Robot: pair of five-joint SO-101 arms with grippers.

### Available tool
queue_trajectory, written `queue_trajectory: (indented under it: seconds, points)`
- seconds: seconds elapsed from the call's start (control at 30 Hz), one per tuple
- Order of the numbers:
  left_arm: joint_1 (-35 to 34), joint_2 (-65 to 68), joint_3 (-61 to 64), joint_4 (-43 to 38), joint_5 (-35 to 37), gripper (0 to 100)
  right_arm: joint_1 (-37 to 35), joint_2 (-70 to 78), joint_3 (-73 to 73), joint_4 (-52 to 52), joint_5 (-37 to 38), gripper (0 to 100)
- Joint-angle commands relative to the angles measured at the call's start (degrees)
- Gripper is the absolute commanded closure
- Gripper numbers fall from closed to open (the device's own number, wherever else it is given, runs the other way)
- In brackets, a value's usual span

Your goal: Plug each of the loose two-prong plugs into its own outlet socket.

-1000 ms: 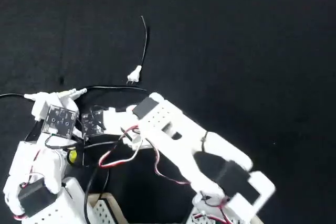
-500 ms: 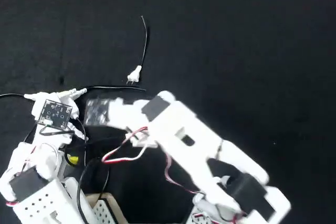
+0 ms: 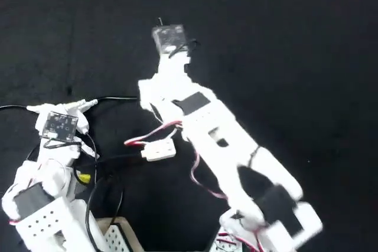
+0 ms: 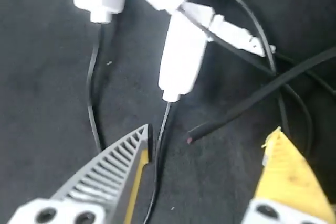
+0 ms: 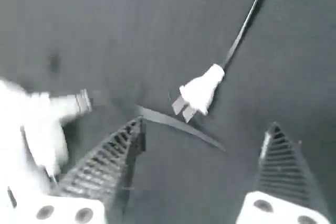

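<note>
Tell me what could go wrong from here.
1. The plug lies ahead of the open right gripper, not between its fingertips; closing now would likely miss it or push it away.
2. Black cables cross under the open left gripper; descending there may snag a cable instead of the white connector.

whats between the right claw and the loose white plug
A thin black cable crosses between the right claw and the white plug, seen in the right wrist view.

One white two-prong plug lies flat and loose on the black table, with its thin black cord running away from its back.
</note>
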Motion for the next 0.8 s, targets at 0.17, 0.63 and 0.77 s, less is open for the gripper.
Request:
queue_trajectory:
  seconds: [0.17,0.63,0.77]
  points:
    - [5.76,0.26,5.23,-7.74,6.15,66,5.27,24.13,-16.66,-13.36,-15.74,66.8]
    - [7.60,0.26,8.57,-10.90,8.18,66,3.96,40.04,-39.69,4.66,-21.54,67.0]
    - [7.60,0.26,9.19,-11.08,8.18,66,2.64,38.73,-39.60,10.64,-21.54,67.0]
